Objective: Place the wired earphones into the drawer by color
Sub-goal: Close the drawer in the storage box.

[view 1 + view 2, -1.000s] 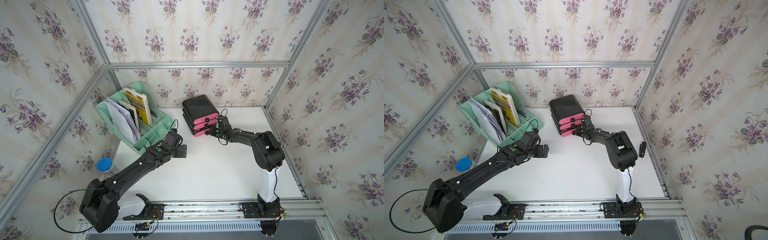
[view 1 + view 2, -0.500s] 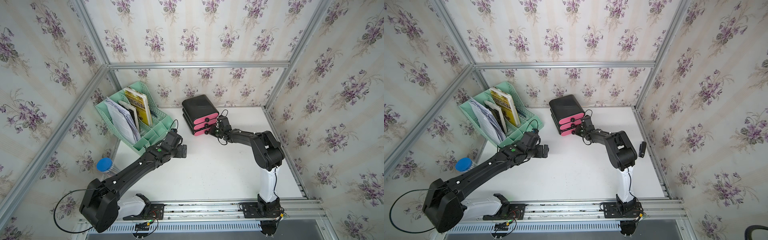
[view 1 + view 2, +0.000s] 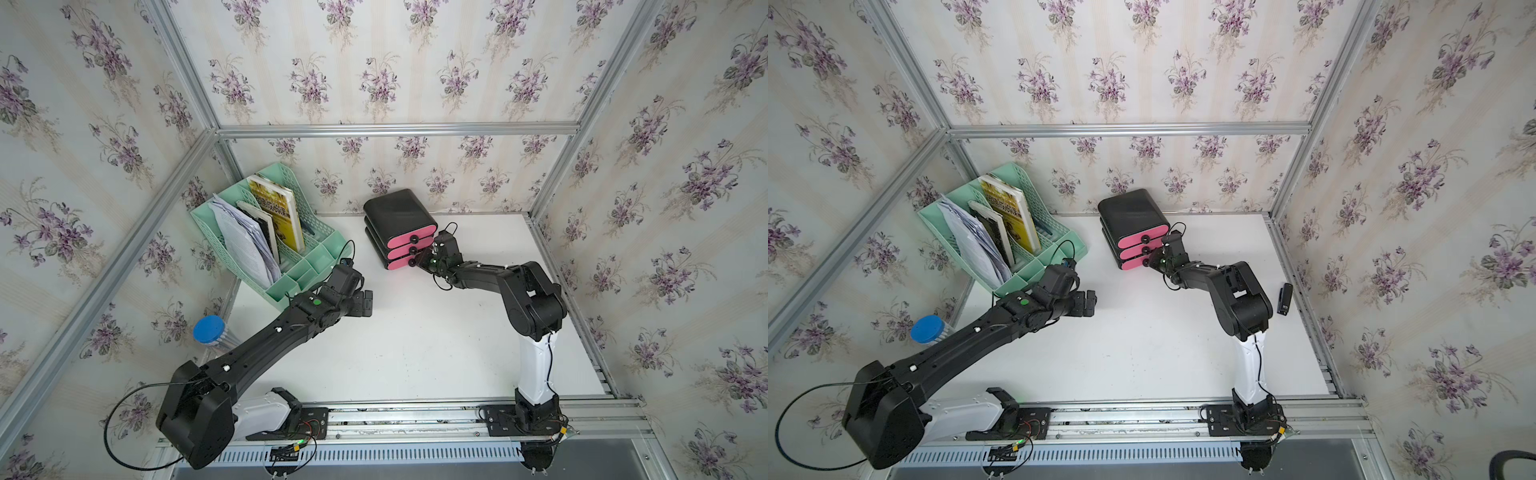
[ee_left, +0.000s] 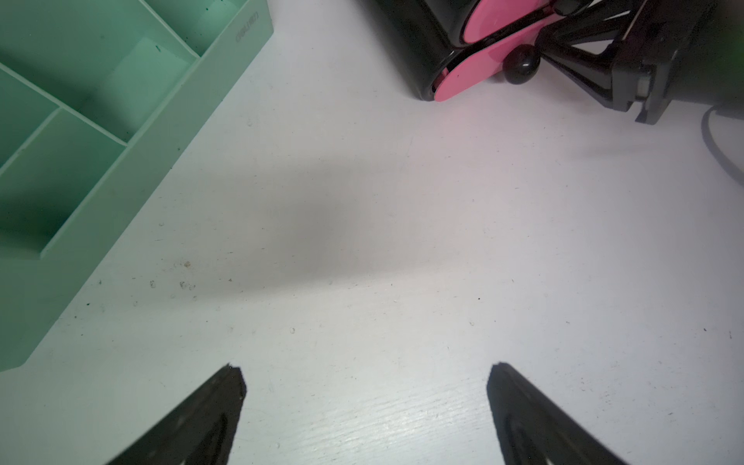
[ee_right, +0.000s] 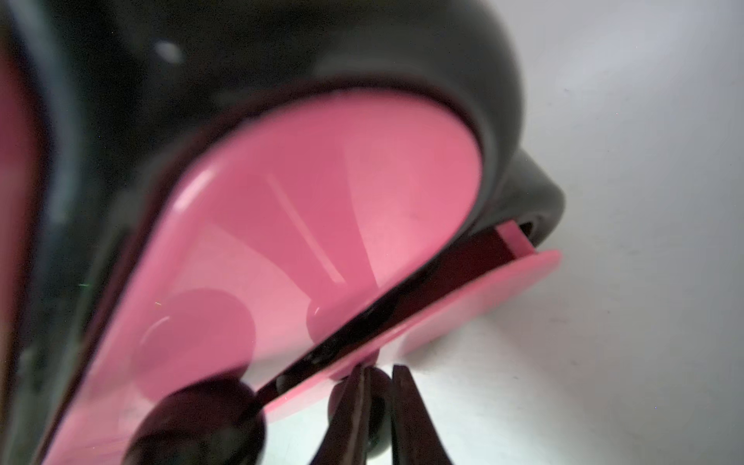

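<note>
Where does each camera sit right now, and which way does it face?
Top views: high over the robot's side, looking down on the white table; both arms show whole, left gripper open, right gripper at the pink-fronted drawer unit.
Left wrist: on the left arm, facing table and green desk organizer; its own fingertips show.
Right wrist: close against the drawer fronts; right gripper shut on the bottom drawer's knob.
Shared: both wrist views show that knob.

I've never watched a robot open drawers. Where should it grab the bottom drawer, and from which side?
By its round black knob, from the front, a finger each side: the pink face is flat; only the knob sticks out. The right gripper grips it so.
</note>
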Robot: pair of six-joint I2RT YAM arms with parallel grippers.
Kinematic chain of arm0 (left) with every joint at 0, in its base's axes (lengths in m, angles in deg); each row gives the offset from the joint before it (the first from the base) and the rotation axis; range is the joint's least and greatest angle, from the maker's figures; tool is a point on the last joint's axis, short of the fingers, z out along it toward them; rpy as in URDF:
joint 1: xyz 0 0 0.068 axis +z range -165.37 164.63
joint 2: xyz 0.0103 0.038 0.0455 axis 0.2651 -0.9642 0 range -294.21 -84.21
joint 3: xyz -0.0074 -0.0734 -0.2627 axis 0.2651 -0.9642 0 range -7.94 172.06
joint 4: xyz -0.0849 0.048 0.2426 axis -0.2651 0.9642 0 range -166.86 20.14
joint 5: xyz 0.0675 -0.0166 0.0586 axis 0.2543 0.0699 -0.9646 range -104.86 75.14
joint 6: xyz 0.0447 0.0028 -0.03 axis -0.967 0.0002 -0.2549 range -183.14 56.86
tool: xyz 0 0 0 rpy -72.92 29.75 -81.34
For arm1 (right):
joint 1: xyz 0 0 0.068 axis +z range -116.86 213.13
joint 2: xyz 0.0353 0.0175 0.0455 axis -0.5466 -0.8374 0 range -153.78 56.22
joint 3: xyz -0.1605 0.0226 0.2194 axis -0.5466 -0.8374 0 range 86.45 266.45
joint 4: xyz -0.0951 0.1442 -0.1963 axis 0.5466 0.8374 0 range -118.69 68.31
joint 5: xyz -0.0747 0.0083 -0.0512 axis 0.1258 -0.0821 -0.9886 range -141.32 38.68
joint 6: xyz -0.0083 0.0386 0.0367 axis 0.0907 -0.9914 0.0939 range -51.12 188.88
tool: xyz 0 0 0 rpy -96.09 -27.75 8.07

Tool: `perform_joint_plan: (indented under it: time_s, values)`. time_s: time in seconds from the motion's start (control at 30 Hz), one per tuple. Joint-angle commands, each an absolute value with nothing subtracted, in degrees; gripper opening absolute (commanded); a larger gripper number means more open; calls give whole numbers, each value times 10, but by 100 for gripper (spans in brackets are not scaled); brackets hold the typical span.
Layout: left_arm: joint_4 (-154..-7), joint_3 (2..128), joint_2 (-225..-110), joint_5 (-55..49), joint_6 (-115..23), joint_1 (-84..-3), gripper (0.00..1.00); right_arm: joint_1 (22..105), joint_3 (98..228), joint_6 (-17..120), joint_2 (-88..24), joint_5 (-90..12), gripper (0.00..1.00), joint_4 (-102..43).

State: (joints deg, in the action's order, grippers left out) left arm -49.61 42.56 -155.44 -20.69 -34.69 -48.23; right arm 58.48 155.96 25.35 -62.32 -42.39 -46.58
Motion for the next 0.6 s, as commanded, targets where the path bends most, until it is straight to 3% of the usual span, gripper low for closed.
perform_joint_plan:
  time_s: [0.0,0.27,0.57]
  values:
    - [-499,425,-1552,-207,-347,-482,99,585,1556,241,-623,-421,17,-500]
    - [-494,429,-1544,-210,-347,-481,99,585,1533,241,-599,-421,17,-503]
    - [-478,446,-1511,-234,-358,-481,99,576,1428,286,-459,-444,19,-470]
